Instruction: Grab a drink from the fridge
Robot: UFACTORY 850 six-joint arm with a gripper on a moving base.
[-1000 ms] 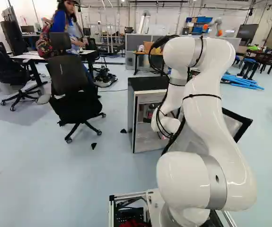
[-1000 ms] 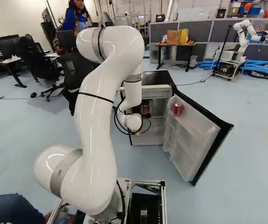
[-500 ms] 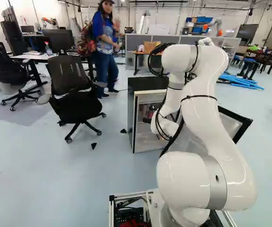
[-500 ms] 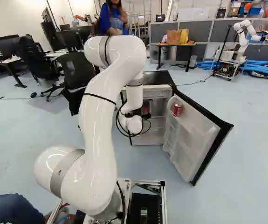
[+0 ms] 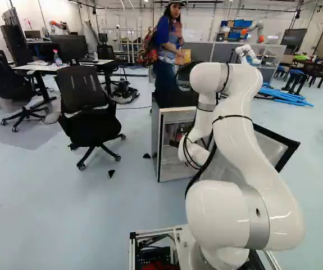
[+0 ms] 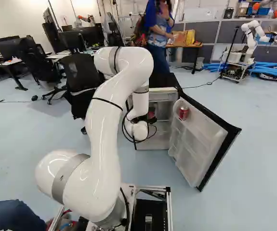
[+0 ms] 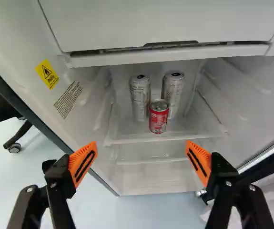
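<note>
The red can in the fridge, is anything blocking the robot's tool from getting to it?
No, nothing that I can see stands between the open tool and the red can. The two silver cans stand behind it, and the fridge door is swung open to the side.

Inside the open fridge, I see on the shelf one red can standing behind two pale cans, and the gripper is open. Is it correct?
Not quite: the wrist view shows the red can in front of the two pale cans, nearer the gripper. The rest is right: all three are on the shelf inside the open fridge, and the gripper is open.
</note>
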